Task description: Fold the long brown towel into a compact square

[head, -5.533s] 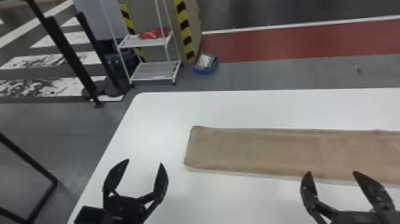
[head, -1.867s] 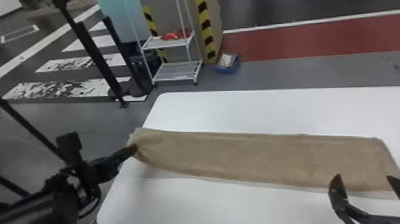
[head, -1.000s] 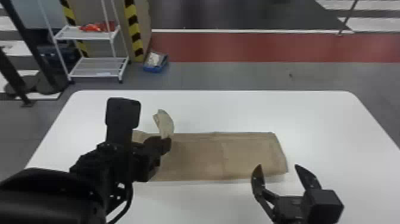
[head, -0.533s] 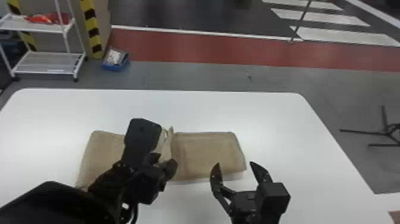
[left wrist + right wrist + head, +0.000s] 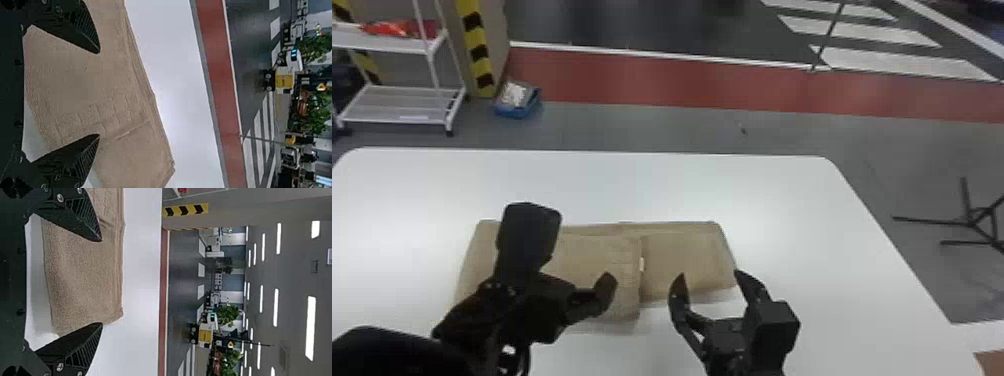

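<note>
Beyond the far edge of one white desk [image 5: 682, 185] run a gray floor [image 5: 642, 127] and one red strip [image 5: 657, 80]; one white cart [image 5: 382, 45] and one blue box [image 5: 512, 111] stand past its far left corner. In the head view, the one brown towel [image 5: 684, 260] lies on the desk, well in from the far right corner, its left part doubled over in one flap [image 5: 614, 252] that ends near the middle. That flap sits a little askew, dipping past the lower layer toward the near edge, so the square could come out crooked. Two end effectors show: the left end effector [image 5: 604, 296] over the flap, the right end effector [image 5: 710, 274] at the towel's right end.

Seen from the left wrist, its two fingers are spread above the towel, gripping nothing. If a tip caught the cloth on leaving, the flap could drag or reopen.

From the right wrist, two fingers stand wide apart, empty, the towel's single right end framed between them. A shallow pinch there, probably next, might slip or rumple the cloth.
</note>
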Tool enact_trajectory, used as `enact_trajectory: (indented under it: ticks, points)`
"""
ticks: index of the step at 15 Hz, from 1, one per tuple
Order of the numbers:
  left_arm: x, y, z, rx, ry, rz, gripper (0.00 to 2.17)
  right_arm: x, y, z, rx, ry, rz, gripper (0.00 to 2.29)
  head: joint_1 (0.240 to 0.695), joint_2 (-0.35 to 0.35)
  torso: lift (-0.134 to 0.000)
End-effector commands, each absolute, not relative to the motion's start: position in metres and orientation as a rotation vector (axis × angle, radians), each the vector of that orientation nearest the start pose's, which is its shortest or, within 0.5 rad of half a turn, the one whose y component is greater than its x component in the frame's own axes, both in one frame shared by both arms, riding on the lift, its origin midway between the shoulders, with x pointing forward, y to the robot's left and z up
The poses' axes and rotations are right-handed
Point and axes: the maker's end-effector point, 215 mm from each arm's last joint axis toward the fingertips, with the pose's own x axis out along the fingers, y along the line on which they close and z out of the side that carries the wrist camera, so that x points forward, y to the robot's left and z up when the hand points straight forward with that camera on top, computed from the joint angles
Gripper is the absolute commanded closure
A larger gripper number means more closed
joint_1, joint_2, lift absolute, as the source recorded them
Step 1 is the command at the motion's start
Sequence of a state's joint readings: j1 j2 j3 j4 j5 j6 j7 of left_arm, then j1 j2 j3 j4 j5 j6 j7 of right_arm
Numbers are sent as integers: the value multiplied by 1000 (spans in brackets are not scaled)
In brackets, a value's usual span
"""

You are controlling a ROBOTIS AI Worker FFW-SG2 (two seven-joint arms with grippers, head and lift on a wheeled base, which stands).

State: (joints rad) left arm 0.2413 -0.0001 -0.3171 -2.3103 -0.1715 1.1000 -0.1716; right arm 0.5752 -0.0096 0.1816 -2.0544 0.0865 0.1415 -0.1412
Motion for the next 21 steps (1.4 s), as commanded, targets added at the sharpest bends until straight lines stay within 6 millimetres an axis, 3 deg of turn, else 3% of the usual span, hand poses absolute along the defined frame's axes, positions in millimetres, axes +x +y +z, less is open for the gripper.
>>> enact_trajectory:
  ticks: [1, 2, 4, 6, 7, 13, 16, 21]
  points:
    - [451, 134, -369, 12, 494, -256, 26, 420, -141, -412, -38, 258, 62, 130, 695, -155, -117]
    - [456, 159, -360, -12, 434, -219, 26, 427, -132, -413, -40, 256, 80, 130, 695, -88, -117]
    - [461, 213, -322, -46, 224, -125, 33, 437, -107, -428, -46, 297, 141, 130, 695, -3, -117]
    - [461, 243, -307, -88, 99, -73, 33, 443, -94, -435, -58, 315, 164, 130, 695, 81, -117]
    - [463, 250, -309, -102, 73, -61, 33, 444, -91, -438, -61, 324, 170, 130, 695, 145, -117]
    - [459, 265, -355, -163, 135, -74, 36, 455, -82, -465, -100, 409, 191, 147, 695, 206, -117]
    - [458, 267, -356, -169, 128, -76, 36, 463, -71, -479, -118, 439, 215, 181, 695, 222, -117]
    - [457, 269, -360, -169, 131, -78, 39, 468, -49, -475, -139, 416, 256, 225, 695, 246, -117]
